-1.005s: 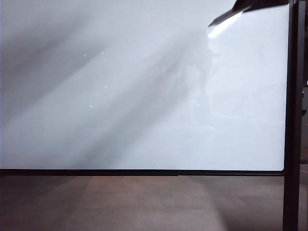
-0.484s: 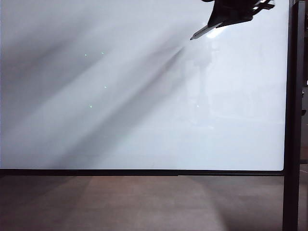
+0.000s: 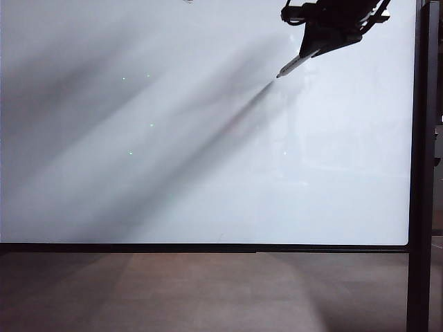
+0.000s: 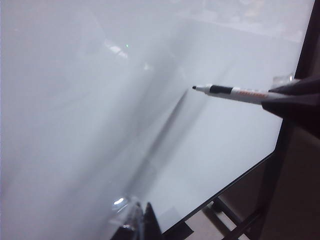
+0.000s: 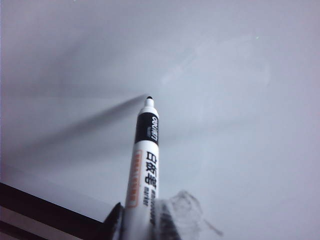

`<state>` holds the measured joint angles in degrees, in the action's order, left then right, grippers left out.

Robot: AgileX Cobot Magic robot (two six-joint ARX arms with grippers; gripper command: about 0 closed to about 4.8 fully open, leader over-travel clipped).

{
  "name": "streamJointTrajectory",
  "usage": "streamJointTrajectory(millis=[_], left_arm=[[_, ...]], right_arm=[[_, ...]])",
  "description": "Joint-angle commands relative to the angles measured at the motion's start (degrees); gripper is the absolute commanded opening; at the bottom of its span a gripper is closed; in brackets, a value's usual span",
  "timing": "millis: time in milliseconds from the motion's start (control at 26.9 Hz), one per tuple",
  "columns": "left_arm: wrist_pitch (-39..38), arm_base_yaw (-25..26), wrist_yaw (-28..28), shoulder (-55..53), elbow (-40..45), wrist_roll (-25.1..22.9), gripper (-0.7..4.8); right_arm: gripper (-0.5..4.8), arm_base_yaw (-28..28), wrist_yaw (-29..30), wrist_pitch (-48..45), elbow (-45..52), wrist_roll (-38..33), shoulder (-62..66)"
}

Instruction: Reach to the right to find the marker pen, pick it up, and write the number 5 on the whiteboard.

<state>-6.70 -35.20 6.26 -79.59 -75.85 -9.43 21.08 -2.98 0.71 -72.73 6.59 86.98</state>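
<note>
near whiteboard (image 3: 208, 173) upper right corner: right gripper (image 3: 320, 45), jaws clamped on marker pen (image 3: 293, 65), tip off board; left gripper (image 4: 142, 220), jaws shut on nothing.

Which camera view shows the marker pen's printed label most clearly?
The right wrist view: the marker pen, held in the right gripper, stands in the lower centre with its print large and readable. The left wrist view shows it smaller, side-on, near the whiteboard. The exterior view shows only a tiny stick.

Brown floor (image 3: 208, 290) below, dark stand legs (image 4: 235, 220) at one corner.
</note>
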Motion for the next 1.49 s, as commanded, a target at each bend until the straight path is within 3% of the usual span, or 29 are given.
streamJointTrajectory(millis=[37, 1488], left_arm=[[0.79, -0.04, -0.02, 0.04, -0.33, -0.24, -0.05], [0.7, -0.04, -0.02, 0.07, -0.33, -0.2, -0.05]], right_arm=[[-0.06, 0.11, -0.09, -2.91, -0.37, 0.79, 0.46], [-0.06, -2.23, -6.54, -3.17, -0.37, 1.38, -0.15]])
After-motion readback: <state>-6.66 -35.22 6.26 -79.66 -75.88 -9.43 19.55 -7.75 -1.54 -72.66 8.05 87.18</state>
